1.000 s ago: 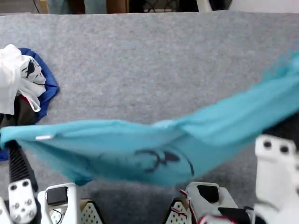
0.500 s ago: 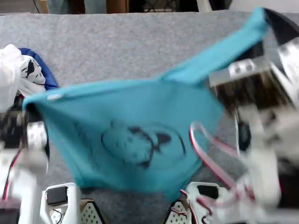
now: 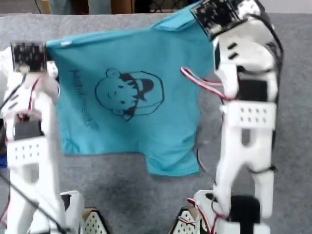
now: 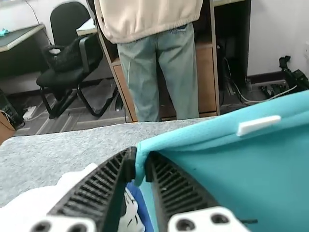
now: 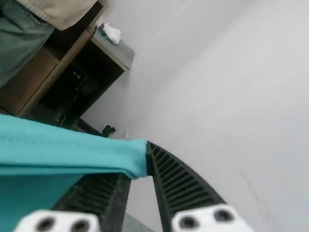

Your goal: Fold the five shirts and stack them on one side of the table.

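Both jaws, left and right, stay clamped on top corners of the teal shirt [image 3: 122, 112]; lowered from higher up, it now hangs spread above the surface [image 3: 122, 195], ready for laying flat.

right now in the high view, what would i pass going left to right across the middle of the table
left arm → teal shirt → right arm

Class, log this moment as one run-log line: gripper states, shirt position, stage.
left gripper: shut on teal shirt corner | right gripper: shut on other corner | teal shirt: held up spread over grey table | fold: not started
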Available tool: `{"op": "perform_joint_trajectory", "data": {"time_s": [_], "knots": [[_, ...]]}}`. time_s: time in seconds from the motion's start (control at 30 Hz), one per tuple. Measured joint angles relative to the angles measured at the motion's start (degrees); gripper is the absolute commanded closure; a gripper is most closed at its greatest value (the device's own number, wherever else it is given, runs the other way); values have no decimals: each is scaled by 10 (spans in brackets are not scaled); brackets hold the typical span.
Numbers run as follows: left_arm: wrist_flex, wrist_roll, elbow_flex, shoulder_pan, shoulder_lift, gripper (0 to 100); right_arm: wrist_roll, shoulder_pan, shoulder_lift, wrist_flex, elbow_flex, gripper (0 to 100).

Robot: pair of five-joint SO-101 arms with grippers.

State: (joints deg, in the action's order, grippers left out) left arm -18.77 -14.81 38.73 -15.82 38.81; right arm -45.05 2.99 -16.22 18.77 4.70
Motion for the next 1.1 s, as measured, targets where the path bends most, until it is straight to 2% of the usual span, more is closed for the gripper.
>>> {"op": "perform_joint_trajectory", "data": {"time_s": [0.1, 0.23, 0.67, 0.93, 1.1], "knots": [[7, 0, -69, 0, -89, 971, 0, -7, 90, -5, -52, 985], [10, 0, -130, 0, -171, 971, 0, -19, 207, 42, -165, 985], [8, 0, -277, 4, -355, 971, 24, -63, 544, 192, -642, 985], [-135, 0, -355, 4, -389, 971, 24, -82, 709, 197, -859, 985], [-162, 0, -359, 3, -389, 971, 24, -83, 740, 248, -902, 985]]}}
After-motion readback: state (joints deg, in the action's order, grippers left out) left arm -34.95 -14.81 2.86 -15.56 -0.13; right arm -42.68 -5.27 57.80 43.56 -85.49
